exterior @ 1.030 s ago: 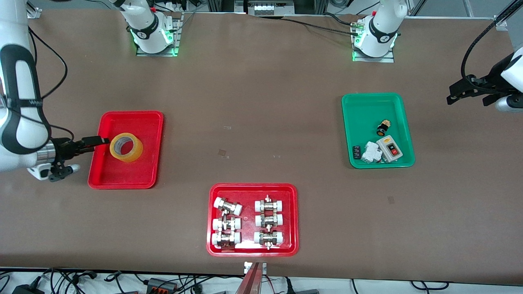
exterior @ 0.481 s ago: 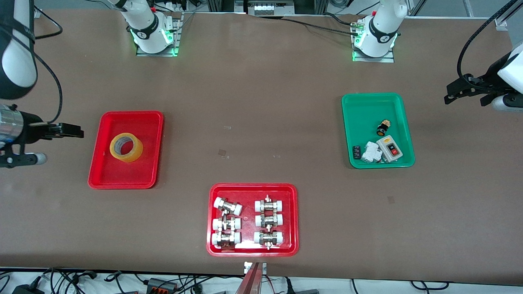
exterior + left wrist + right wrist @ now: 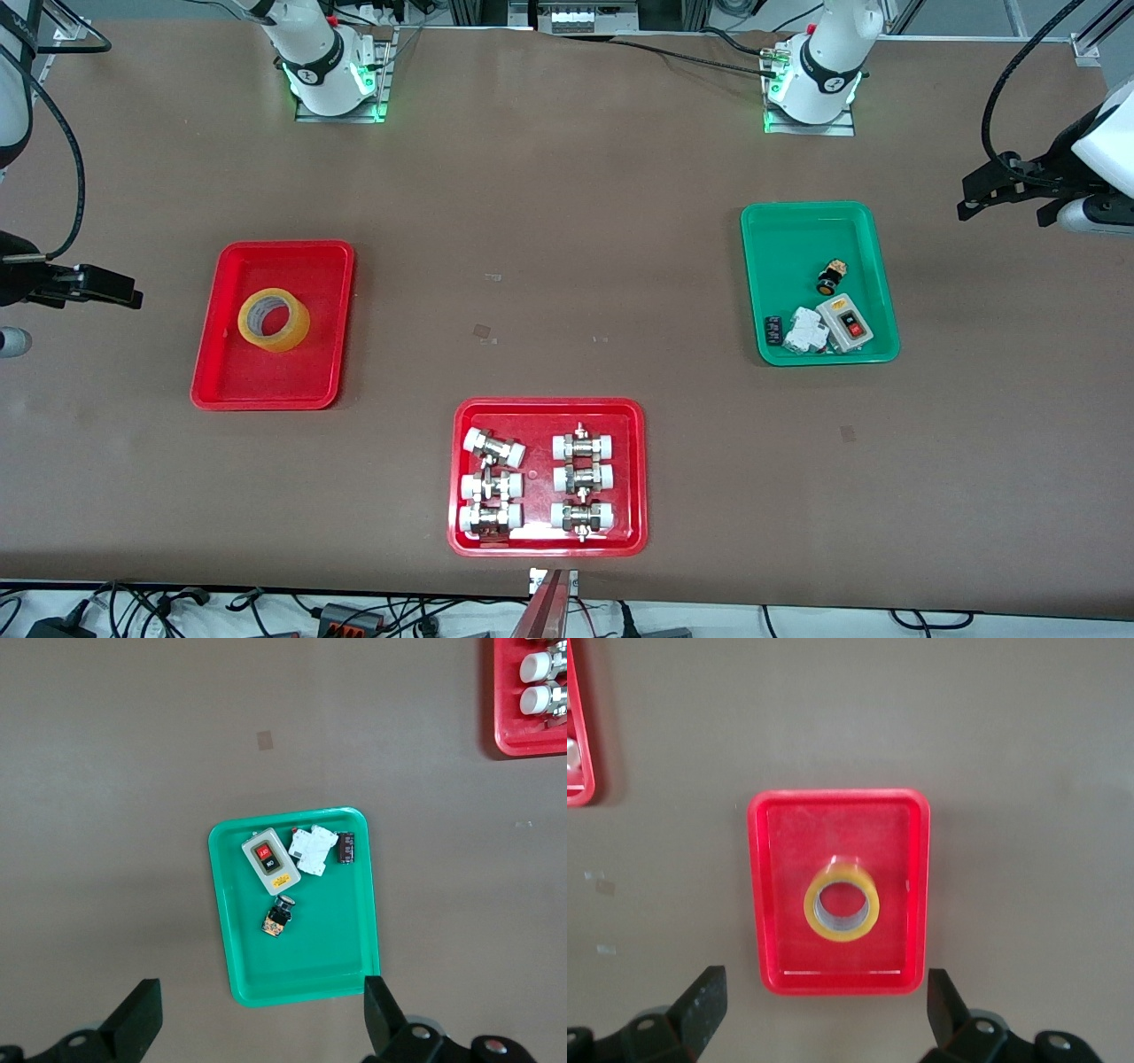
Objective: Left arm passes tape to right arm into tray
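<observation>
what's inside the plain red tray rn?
Only the tape, lying flat with its core opening up, in the plain red tray. The tray floor under the roll is covered. Both grippers are away, open.

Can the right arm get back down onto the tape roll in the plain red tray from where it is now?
Probably yes. The tape roll lies flat and alone in the red tray, nothing over it. The right end effector hangs open above, off the tray's edge; the left end effector waits beside the green tray.

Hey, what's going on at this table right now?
Nothing is being held. The tape lies in the plain red tray at the right arm's end of the table. The right pincer is open above bare table beside that tray. The left pincer is open above the table's other end, beside the green tray.
</observation>
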Robot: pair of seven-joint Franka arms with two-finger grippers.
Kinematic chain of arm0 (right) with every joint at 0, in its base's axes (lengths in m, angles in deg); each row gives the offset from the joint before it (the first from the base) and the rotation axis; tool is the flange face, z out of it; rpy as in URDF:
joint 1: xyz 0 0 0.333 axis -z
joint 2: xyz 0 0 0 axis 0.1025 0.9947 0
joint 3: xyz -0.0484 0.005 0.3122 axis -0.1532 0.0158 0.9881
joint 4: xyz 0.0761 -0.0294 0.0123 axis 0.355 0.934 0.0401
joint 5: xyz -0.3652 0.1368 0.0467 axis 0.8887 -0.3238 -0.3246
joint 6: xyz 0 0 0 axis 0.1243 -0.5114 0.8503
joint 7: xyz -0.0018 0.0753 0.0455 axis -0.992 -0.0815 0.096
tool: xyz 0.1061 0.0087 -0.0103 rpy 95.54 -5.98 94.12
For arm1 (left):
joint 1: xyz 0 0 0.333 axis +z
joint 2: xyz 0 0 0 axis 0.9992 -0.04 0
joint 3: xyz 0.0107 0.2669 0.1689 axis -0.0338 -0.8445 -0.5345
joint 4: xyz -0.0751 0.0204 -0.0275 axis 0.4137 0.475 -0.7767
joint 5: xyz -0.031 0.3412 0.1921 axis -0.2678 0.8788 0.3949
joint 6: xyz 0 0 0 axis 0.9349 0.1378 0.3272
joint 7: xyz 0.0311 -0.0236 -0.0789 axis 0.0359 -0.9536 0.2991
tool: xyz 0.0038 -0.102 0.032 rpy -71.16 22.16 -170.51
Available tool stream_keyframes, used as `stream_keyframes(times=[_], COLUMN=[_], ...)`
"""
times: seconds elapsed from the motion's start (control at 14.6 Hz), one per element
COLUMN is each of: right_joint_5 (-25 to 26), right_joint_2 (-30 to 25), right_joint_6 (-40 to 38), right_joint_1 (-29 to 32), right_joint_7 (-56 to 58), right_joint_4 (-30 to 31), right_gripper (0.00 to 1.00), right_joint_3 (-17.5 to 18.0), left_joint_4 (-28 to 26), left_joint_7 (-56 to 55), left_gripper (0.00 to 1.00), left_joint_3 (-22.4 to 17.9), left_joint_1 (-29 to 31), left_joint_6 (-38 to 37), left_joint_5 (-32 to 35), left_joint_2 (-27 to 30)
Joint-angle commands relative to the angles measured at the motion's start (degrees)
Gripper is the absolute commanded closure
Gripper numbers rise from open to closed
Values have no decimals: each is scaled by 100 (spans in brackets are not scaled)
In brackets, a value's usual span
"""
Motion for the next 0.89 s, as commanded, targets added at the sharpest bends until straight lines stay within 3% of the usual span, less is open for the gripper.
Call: stream_keyframes(times=[0.0,0.27,0.41,0.62,0.82], right_joint_5=[83,101,119,119,110], right_joint_2=[-72,-967,-1136,-1329,-1785], right_joint_6=[383,1324,1475,1405,1510], right_joint_1=[-7,-33,-191,-200,-200], right_joint_7=[-132,-140,-132,-140,-141], right_joint_4=[-51,1432,1664,1769,2453], right_gripper=[0,0,0,0,0], right_joint_3=[31,-65,-249,-250,-250], left_joint_4=[189,189,189,189,189], left_joint_7=[15,24,24,24,-168], left_gripper=[0,0,0,0,0], left_joint_3=[16,16,8,8,156], left_joint_1=[20,20,20,20,20], left_joint_6=[-184,-201,-202,-210,-210], left_joint_5=[-66,-57,-57,-57,-57], left_joint_2=[-89,-89,-89,-89,-80])
